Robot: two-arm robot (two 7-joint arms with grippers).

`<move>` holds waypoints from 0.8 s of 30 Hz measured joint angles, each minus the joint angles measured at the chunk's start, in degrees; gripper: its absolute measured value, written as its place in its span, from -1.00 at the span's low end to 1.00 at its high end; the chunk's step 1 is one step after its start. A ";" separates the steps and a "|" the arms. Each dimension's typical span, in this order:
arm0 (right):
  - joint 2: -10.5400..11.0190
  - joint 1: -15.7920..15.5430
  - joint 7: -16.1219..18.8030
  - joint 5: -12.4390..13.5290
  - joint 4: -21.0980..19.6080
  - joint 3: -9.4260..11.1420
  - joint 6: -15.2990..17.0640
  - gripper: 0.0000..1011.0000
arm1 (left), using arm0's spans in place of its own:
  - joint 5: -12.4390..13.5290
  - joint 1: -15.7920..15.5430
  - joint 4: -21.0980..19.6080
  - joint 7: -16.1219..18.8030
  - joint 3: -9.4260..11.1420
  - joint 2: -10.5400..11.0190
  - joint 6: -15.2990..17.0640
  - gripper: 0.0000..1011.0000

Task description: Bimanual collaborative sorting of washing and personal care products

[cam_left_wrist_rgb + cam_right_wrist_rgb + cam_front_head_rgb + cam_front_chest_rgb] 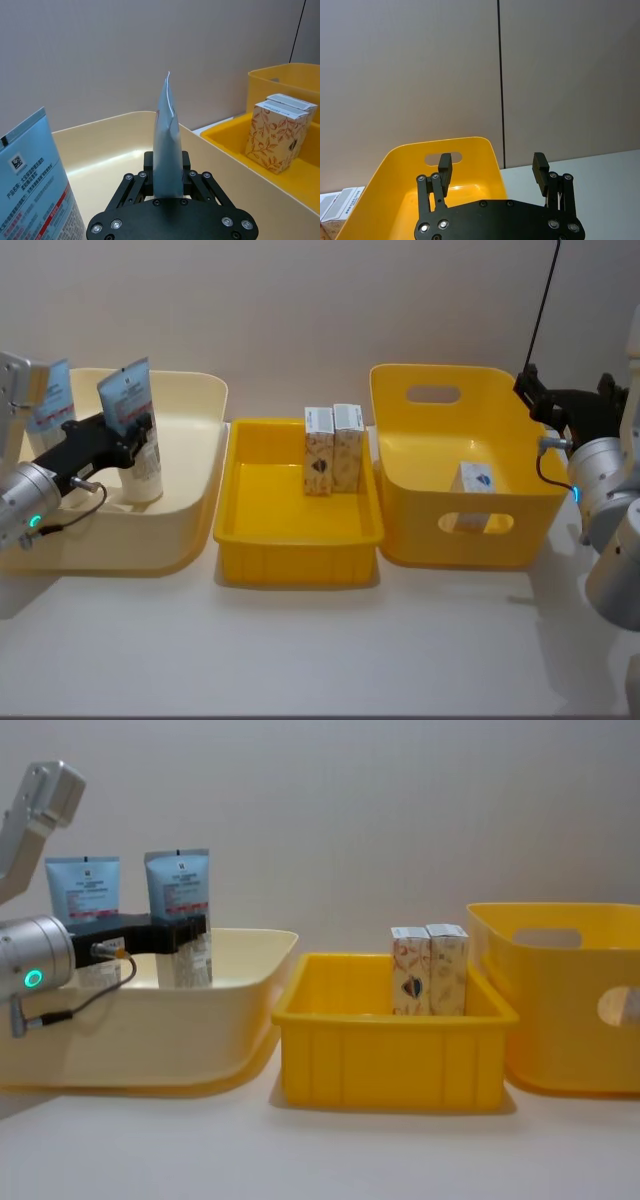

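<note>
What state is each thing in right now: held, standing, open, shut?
Left gripper: shut on a pouch, over the cream bin.
Held pouch: upright, clamped about midway.
Second pouch: upright in the cream bin, untouched.
Two cartons: upright, side by side in the yellow tray.
Small white box: inside the handled yellow bin.
Right gripper: open, empty, beside that bin's right rim.
</note>
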 joint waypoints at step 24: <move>0.00 0.00 0.00 0.00 0.01 0.00 0.00 0.98 | -3.14 -0.70 -7.27 -4.85 -0.95 0.57 1.21 -0.45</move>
